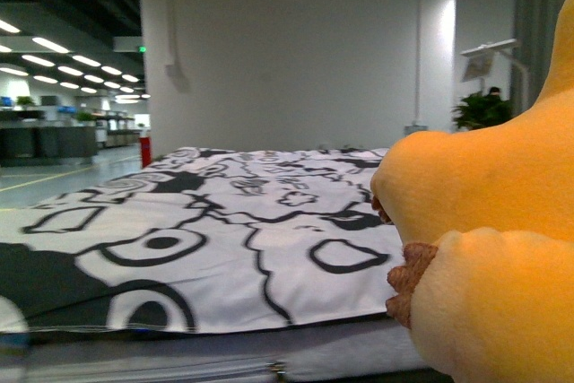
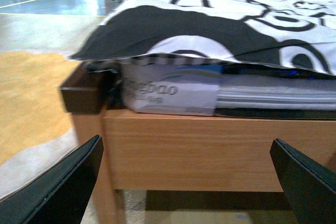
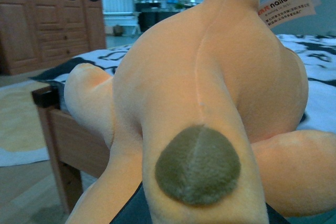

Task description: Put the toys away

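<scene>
**Right gripper (image 3: 202, 214) closed on plush toy (image 3: 210, 77) at bed edge**

Jaws are mostly hidden. Dark finger edges show beneath the toy's body, so I judge it gripped. The toy hangs at the right side of the patterned bed cover (image 1: 224, 221), close to the body camera. Left gripper (image 2: 186, 182) is empty, fingers spread wide, facing the wooden bed frame (image 2: 210, 145). For the carry: the soft body may slip, so hold firmly, lift high, and keep dangling limbs off the frame corner.
</scene>
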